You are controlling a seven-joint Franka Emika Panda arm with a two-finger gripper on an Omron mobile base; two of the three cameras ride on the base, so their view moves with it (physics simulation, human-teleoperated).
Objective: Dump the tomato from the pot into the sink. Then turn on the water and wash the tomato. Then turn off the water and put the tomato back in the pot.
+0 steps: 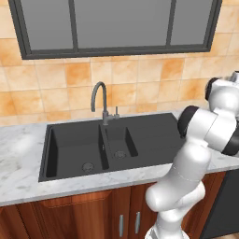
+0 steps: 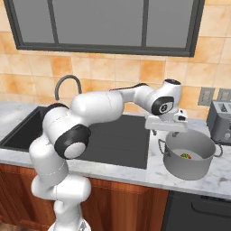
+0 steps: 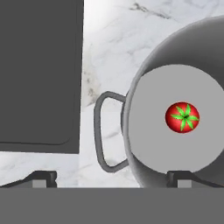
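Observation:
The grey metal pot stands on the marble counter right of the dark sink. The small red tomato with its green stem lies on the pot's floor. My gripper hovers just above the pot's left rim and side handle, open and holding nothing. From the hand view I look down at the tomato, the pot's rim and its loop handle, with the gripper spread wide on both sides of the handle. The double-basin sink holds nothing.
A dark gooseneck faucet with a small lever rises behind the basins; no water runs. A grey toaster sits at the back right of the pot, below wall outlets. A tiled wall and a window close off the back.

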